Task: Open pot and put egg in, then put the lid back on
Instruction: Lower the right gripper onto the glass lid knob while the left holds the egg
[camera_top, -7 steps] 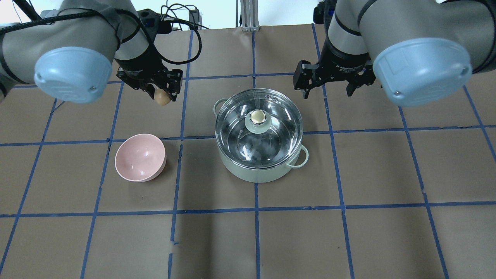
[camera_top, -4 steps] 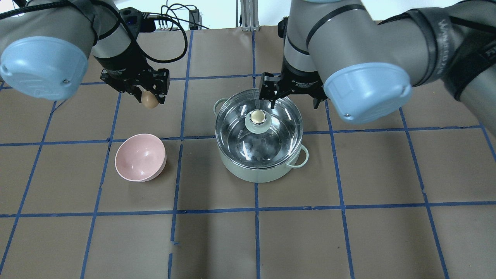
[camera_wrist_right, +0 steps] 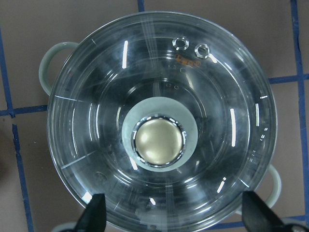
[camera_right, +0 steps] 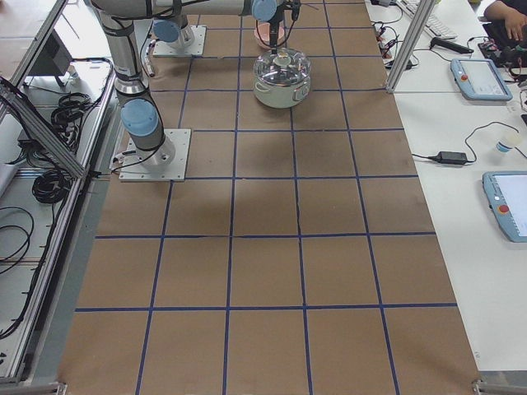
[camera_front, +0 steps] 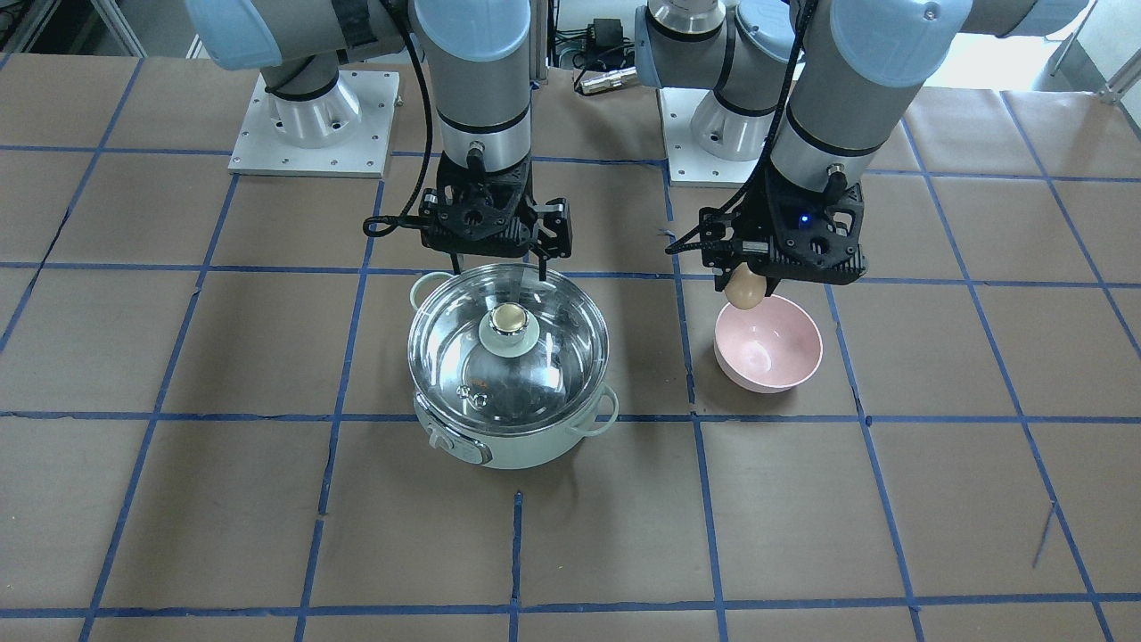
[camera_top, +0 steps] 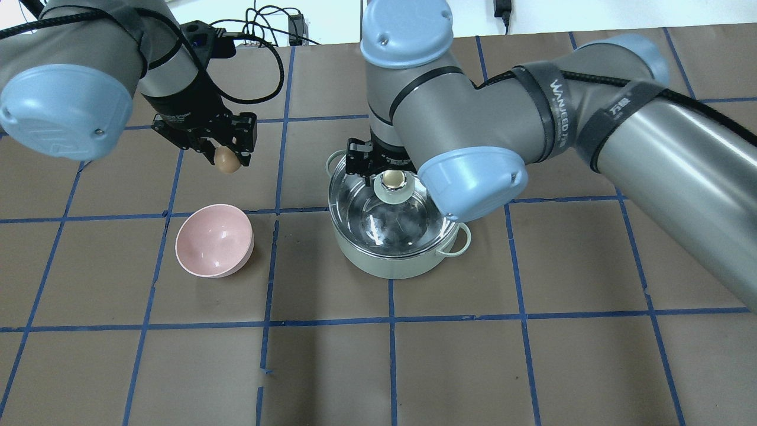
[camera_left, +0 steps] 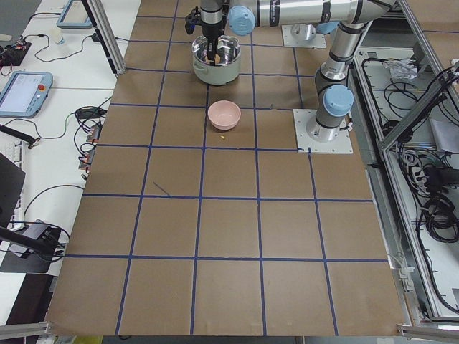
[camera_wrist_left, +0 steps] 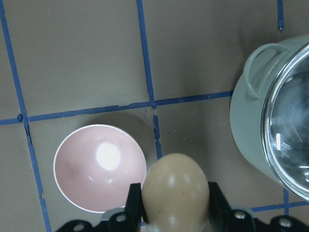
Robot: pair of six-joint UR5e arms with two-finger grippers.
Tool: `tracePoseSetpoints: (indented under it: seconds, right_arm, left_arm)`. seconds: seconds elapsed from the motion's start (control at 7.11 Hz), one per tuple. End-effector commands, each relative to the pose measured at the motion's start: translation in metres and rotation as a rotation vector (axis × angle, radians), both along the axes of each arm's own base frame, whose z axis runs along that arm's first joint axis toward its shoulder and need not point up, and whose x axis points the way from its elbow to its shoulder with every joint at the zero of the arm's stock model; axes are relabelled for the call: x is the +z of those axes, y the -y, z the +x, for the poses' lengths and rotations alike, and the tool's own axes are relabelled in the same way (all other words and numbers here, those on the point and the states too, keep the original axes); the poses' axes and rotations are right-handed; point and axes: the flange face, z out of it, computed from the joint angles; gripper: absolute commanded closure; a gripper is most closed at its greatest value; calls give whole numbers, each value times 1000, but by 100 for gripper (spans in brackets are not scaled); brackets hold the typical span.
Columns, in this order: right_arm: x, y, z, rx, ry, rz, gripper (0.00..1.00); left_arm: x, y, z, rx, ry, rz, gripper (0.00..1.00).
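The mint-green pot (camera_top: 390, 266) stands mid-table with the glass lid (camera_top: 378, 220) on it. The lid's gold-capped knob (camera_front: 508, 323) is centred in the right wrist view (camera_wrist_right: 159, 140). My right gripper (camera_front: 499, 266) is open and hovers above the lid, one finger on each side of the knob (camera_wrist_right: 176, 215), not touching it. My left gripper (camera_top: 226, 158) is shut on the tan egg (camera_front: 745, 287) and holds it in the air behind the pink bowl, to the pot's left. The egg (camera_wrist_left: 175, 188) fills the bottom of the left wrist view.
An empty pink bowl (camera_top: 214, 239) sits on the table left of the pot and also shows in the front view (camera_front: 768, 348). The brown tabletop has blue tape grid lines (camera_top: 390, 319). The right arm's wrist (camera_top: 473, 177) covers the pot's far right rim from overhead.
The right arm has swung left from behind the pot's right side to directly over the lid. The left gripper drifted slightly left with the egg, then held still.
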Motion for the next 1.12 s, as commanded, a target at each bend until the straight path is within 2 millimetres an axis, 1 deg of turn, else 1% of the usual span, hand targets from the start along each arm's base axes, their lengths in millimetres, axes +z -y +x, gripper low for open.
tracePoseSetpoints:
  seconds: [0.0, 0.14, 0.28, 0.42, 0.56, 0.7, 0.98]
  right_arm:
    - [-21, -7, 9, 46, -3, -14, 0]
    - [-32, -9, 7, 54, 0, -20, 0]
    - [-36, -7, 8, 89, 3, -43, 0]
    - [-45, 2, 7, 110, 1, -42, 0]
    - [-53, 7, 9, 110, 2, -48, 0]
    - [-55, 8, 9, 112, 1, -47, 0]
    - [-49, 15, 2, 127, 0, -58, 5]
  left_arm:
    - [4, 1, 1, 3, -1, -8, 93]
    - [4, 1, 1, 3, -1, -8, 93]
    - [6, 1, 1, 3, -1, -16, 93]
    - [7, 2, 2, 4, -1, -19, 93]
    - [8, 2, 2, 6, -1, -20, 93]
    - [10, 3, 8, 16, -3, -19, 93]
    - [12, 5, 14, 32, -26, -22, 93]
